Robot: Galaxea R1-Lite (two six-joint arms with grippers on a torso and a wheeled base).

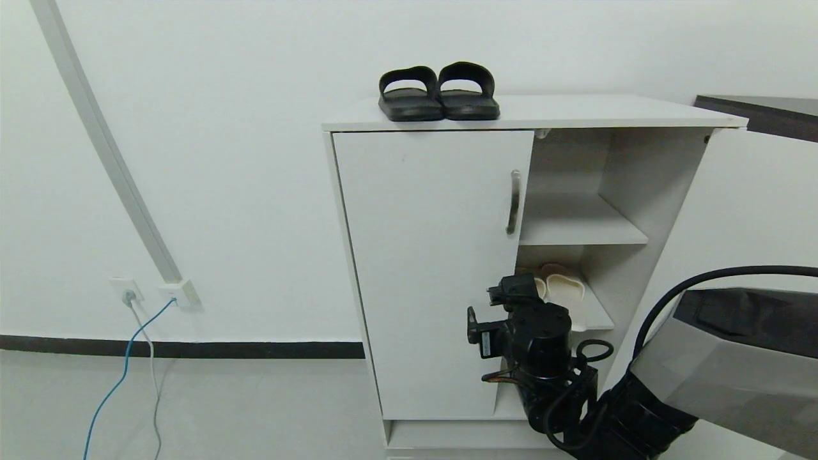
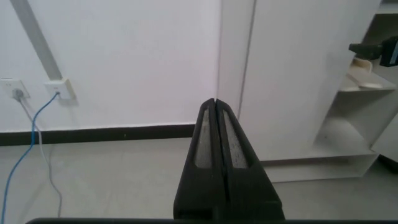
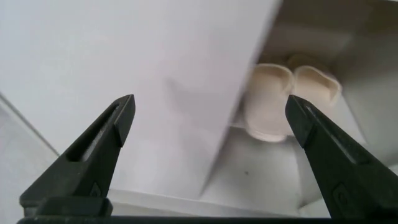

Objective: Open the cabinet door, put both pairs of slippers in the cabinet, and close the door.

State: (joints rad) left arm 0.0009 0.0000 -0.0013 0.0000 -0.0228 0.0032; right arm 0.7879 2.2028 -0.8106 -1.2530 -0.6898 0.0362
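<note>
Cream slippers [image 1: 563, 285] inside — black slippers [image 1: 439, 96] atop

Bright, even light from above washes the white wall [image 1: 192, 160] almost flat. Shadows are soft. The white wooden cabinet [image 1: 434, 268] greys inside its open right compartment, beneath the top panel, and the cream foam slippers [image 1: 565, 287] on the lower shelf sit in that dimmer shade.

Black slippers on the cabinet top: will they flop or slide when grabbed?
The black slippers look moulded, so probably light and fairly stiff. Their arched straps stand up unaided, likely a firm grip point. Sitting flat, they shouldn't roll.
</note>
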